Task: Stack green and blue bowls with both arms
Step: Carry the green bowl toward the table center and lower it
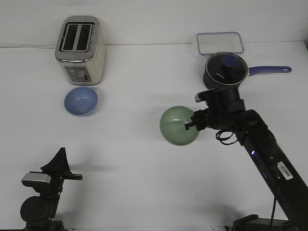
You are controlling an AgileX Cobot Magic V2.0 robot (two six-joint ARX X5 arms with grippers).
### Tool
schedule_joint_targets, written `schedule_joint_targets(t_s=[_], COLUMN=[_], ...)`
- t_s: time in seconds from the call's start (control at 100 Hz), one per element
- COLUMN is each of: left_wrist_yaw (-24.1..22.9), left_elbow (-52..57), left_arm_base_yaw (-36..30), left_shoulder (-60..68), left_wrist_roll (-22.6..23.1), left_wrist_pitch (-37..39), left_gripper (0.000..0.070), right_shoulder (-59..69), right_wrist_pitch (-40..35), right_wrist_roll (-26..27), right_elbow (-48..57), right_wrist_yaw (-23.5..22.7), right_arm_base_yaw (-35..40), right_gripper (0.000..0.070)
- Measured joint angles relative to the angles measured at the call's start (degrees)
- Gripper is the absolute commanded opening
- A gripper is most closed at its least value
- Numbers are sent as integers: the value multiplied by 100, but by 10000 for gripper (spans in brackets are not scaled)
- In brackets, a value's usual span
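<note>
The pale green bowl is right of the table's middle, tilted with its opening toward the camera. My right gripper is shut on its right rim and seems to hold it well above the table. The light blue bowl sits upright on the table at the left, just in front of the toaster. My left gripper is low at the front left, far from both bowls and empty. Its prongs are shut.
A silver toaster stands at the back left. A dark navy saucepan with a purple handle stands at the back right, just behind my right wrist. A clear lidded container lies behind it.
</note>
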Motion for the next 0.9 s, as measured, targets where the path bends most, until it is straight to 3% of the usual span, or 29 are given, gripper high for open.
schedule_joint_targets(t_s=[0.27,0.6,0.9], left_wrist_yaw=[2,0,0], left_elbow=[0,0,0], left_arm_base_yaw=[0,0,0], left_shoulder=[0,0,0], left_wrist_roll=[0,0,0], left_wrist_pitch=[0,0,2], left_gripper=[12,12,12], right_shoulder=[291,699,879], right_wrist_pitch=[940,1547,1576], right_wrist_roll=[444,658,721], right_elbow=[-957,-1478,-1606], right_wrist_yaw=[186,385,446], right_arm_base_yaw=[1073,1366,1419], right_gripper=[0,0,19])
